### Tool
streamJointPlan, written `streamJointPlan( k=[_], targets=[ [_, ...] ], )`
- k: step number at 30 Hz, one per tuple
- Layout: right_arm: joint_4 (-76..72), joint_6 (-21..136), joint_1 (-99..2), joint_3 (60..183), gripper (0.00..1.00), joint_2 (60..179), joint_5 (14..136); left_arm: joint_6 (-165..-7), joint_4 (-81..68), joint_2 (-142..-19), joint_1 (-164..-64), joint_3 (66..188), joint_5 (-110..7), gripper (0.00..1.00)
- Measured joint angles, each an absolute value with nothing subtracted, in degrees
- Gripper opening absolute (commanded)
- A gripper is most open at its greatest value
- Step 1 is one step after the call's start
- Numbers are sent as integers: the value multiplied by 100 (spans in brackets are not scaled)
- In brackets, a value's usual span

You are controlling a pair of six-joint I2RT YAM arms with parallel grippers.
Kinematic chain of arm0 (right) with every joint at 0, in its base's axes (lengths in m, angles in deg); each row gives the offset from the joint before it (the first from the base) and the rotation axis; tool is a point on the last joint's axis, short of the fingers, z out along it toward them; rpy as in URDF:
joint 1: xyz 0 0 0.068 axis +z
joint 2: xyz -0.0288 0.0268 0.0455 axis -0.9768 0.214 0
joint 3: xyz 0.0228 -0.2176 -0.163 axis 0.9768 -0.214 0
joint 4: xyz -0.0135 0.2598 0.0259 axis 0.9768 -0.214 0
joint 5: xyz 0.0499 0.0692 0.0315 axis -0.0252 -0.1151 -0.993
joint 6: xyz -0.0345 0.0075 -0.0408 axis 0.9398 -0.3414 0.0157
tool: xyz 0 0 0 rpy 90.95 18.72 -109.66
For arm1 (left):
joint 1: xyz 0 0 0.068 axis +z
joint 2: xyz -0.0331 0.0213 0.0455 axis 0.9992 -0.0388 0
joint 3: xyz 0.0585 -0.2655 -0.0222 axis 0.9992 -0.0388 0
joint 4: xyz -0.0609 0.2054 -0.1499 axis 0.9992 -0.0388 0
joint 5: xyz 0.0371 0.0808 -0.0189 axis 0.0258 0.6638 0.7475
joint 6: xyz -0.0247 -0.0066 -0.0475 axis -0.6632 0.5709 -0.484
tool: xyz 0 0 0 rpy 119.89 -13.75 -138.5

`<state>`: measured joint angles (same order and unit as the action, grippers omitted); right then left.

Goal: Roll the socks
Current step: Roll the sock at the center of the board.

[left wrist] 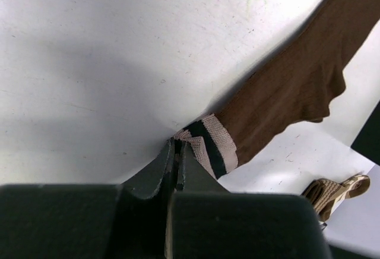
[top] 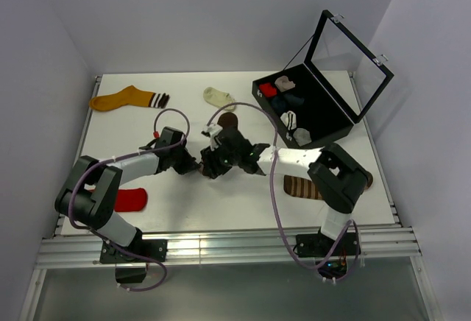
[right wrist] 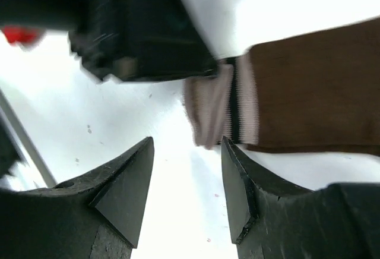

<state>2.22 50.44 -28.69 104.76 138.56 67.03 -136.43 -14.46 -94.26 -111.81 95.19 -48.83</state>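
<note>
The left gripper (left wrist: pixel 178 147) is clamped on the striped cuff (left wrist: pixel 209 145) of the dark brown sock (left wrist: pixel 285 87). The right gripper (right wrist: pixel 187 146) is held open, right by that cuff. The sock is stretched out away from both, over the table (left wrist: pixel 89 63).

table (top: pixel 125 129): cuffed sock (top: pixel 227 121) at centre | ankle sock (top: pixel 218 97) just behind it | box (top: pixel 331 107) back right

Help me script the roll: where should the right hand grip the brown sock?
Probably the free corner of the striped cuff, beside where the left hand pinches it. Bring the open right hand in from the cuff end: the brown sock lies flat, leg stretching away.
</note>
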Motion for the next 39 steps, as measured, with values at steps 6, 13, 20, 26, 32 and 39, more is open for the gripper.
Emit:
streamJointPlan(
  k=[6,13,20,26,32,39],
  targets=[
    [292,5520,-2301,10421,53,13900,7466,-13575,-1767,-9540,-11181,9750,-4901,0],
    [497,5689,-2242,10413,46,14188,7914,-13553,-1920,-9570,-11181,9836,-4901,0],
    [611,5726,-2242,10410,27,14427,7997,-13549,-2025,-9570,-11181,9868,-4901,0],
    [703,5617,-2281,10404,0,14446,7796,-13547,-2027,-9564,-11181,9864,-4899,17],
    [893,5123,-2784,10391,0,14542,6720,-13510,-2043,-9231,-11181,9622,-4789,48],
    [1570,4043,-3693,10297,0,15071,4817,-13525,-1898,-8536,-11152,9152,-4728,81]
  ],
)
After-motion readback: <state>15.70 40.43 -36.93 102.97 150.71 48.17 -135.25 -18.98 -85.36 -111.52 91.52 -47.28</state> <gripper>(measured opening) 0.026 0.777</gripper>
